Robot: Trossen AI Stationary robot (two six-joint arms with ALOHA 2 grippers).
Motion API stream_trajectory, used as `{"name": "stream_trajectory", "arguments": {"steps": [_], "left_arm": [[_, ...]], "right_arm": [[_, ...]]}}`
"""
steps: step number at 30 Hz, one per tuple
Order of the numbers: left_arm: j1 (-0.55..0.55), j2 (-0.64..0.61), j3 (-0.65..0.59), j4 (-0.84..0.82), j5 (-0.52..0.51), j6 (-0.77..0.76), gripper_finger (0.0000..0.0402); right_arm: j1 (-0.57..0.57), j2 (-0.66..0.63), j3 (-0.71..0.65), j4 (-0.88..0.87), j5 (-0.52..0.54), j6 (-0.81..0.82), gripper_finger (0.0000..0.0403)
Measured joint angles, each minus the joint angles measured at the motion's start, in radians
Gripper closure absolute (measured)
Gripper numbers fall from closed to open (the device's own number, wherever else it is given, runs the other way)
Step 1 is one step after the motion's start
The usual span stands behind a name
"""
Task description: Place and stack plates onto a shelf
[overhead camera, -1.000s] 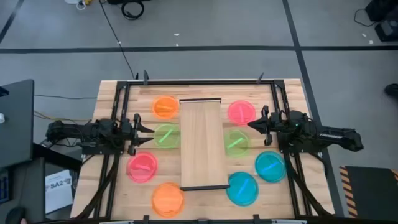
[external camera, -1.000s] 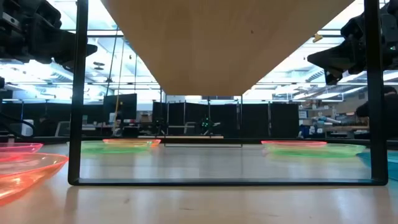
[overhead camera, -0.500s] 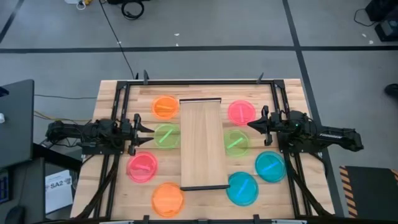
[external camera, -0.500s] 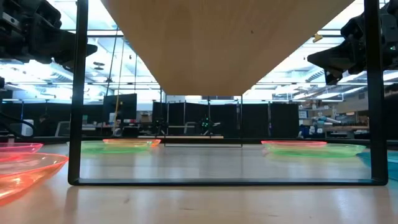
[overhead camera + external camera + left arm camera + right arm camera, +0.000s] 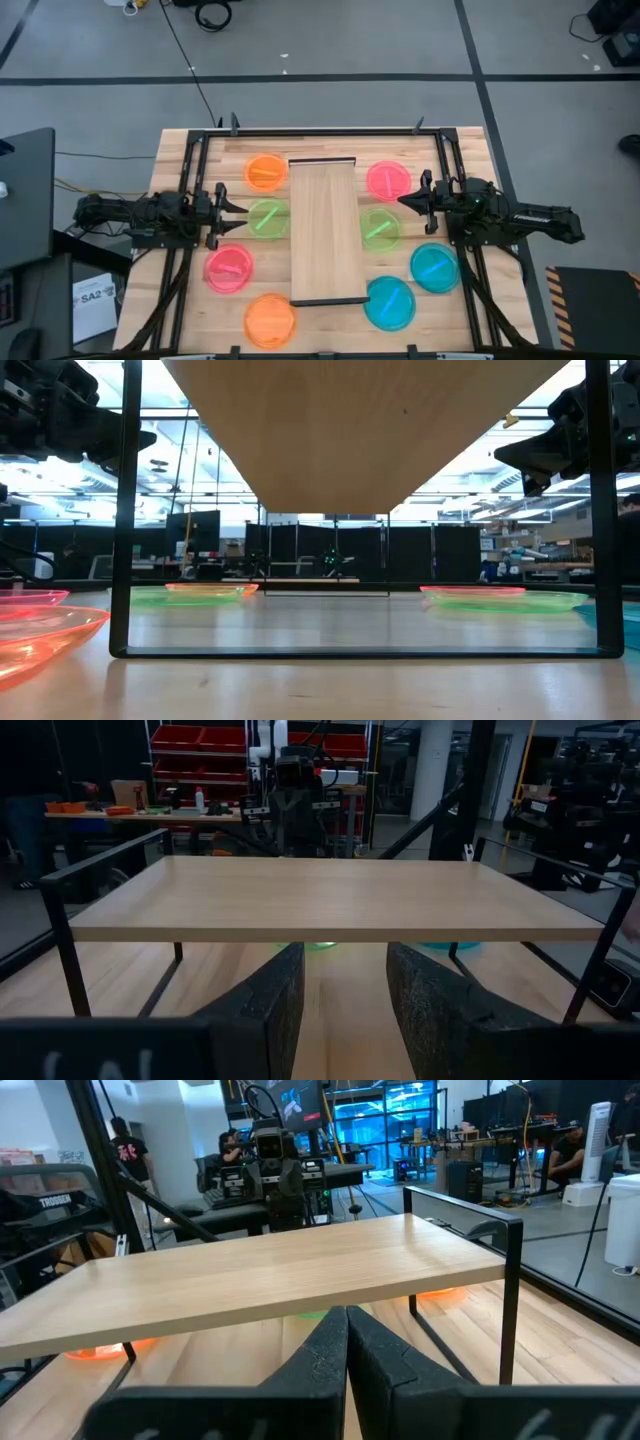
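The shelf [image 5: 325, 235] is a long light-wood board on a thin dark frame, standing along the middle of the table. Several translucent plates lie flat on the table top on either side of it. On the left are orange [image 5: 266, 172], lime green [image 5: 267, 218], pink [image 5: 229, 267] and orange [image 5: 269, 319]. On the right are pink [image 5: 387, 181], lime green [image 5: 379, 229] and two cyan [image 5: 434, 267] [image 5: 389, 303]. My left gripper [image 5: 237, 216] hovers level over the left green plate, open and empty [image 5: 345, 995]. My right gripper [image 5: 402, 201] hovers level between the right pink and green plates, shut and empty [image 5: 347, 1345].
A dark frame of rails [image 5: 320, 132] runs round the table top and carries both arms. The shelf's top [image 5: 330, 900] is bare. Its dark end frame [image 5: 125, 510] stands close in the low view. Grey floor with cables lies beyond the table.
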Motion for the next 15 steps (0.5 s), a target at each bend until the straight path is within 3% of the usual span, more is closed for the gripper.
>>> {"name": "stream_trajectory", "arguments": {"steps": [15], "left_arm": [[0.0,0.0,0.0,0.001,0.0,0.0,0.0251]], "right_arm": [[0.0,0.0,0.0,0.0,0.0,-0.059,0.0389]]}}
